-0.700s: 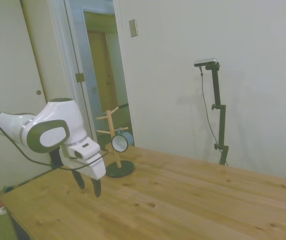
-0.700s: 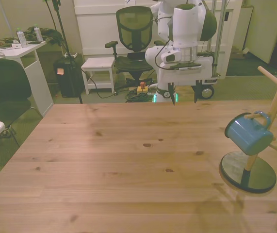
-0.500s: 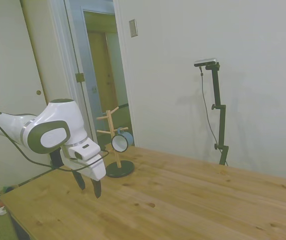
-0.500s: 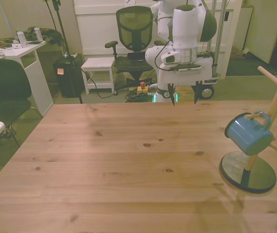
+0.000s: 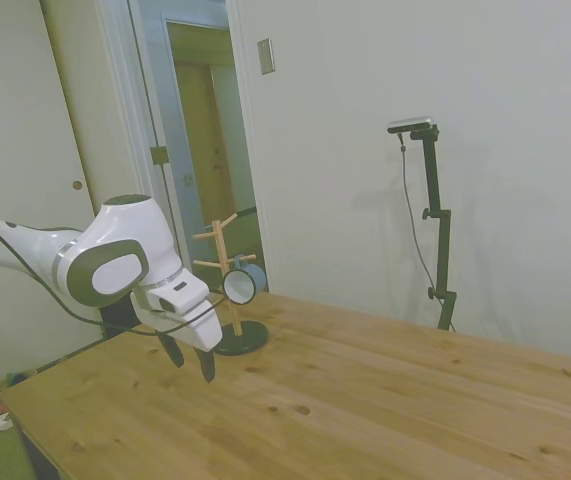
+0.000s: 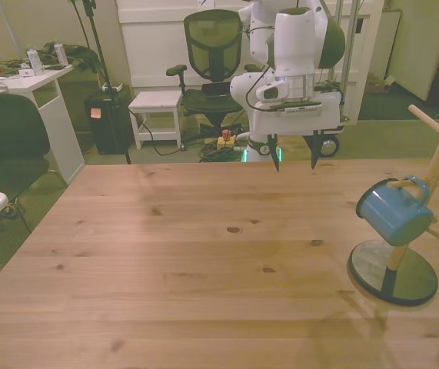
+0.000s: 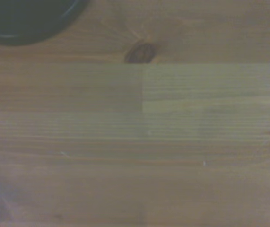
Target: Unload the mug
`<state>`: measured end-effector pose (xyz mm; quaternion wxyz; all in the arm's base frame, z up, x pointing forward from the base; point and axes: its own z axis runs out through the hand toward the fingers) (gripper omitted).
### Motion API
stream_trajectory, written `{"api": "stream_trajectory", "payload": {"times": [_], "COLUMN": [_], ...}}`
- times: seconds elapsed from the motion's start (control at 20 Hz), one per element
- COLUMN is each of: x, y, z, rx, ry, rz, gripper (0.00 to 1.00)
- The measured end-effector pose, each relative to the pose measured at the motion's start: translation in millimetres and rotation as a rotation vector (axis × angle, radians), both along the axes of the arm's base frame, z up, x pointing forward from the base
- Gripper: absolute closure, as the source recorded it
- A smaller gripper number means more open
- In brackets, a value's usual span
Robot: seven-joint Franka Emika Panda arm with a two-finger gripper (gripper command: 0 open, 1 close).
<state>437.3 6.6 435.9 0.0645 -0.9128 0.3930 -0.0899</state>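
The light-blue mug (image 6: 394,211) hangs tilted by its handle on a peg of the wooden stand (image 6: 434,173) at the front view's right. The side view shows the mug (image 5: 240,286) with its whitish mouth facing the camera, on the stand (image 5: 227,280) beyond the arm. My gripper (image 6: 295,159) hovers open over the table's far edge, well apart from the mug, with nothing between its fingers. From the side the gripper (image 5: 189,361) hangs well above the wood, in front of the stand's dark round base (image 5: 240,338).
The wooden table (image 6: 204,269) spreads bare between gripper and stand. The stand's base (image 6: 393,273) sits near the front view's right edge. An office chair (image 6: 213,54), a stool (image 6: 157,104) and a desk (image 6: 42,81) stand beyond the table. The wrist view shows wood grain (image 7: 139,142) and a dark rounded edge (image 7: 26,19).
The gripper has shifted slightly toward the front view's right and closer to the stand. It stays open. The mug has not moved.
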Motion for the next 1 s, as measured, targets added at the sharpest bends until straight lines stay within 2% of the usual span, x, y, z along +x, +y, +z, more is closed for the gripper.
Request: {"api": "stream_trajectory", "payload": {"times": [0.55, 0.75, 1.0], "x": [71.9, 94.0, 107.1], "y": [12.1, 9.0, 9.2], "z": [13.8, 14.5, 6.3], "rx": [0.026, 0.038, 0.043], "ry": [-0.033, -0.090, -0.162], "rz": [-0.009, 0.004, 0.086], "gripper": [0.00, 0.00, 0.00]}}
